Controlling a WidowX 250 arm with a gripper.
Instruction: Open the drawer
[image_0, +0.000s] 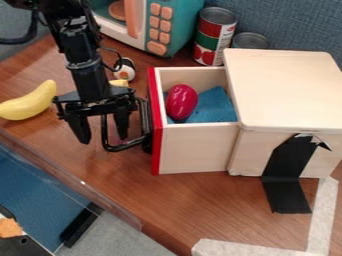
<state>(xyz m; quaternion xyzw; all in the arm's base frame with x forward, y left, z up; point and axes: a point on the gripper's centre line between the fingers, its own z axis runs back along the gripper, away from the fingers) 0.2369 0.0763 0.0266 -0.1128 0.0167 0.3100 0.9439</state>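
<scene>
I note gripper open, 2 fingers astride handle; drawer open, 1 red egg and blue cloth inside.

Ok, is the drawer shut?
No, the drawer sticks out from the wooden box, with a blue cloth showing inside.

The pale wooden drawer, red-fronted with 1 black handle, stands open, upright, near mid-view.
</scene>
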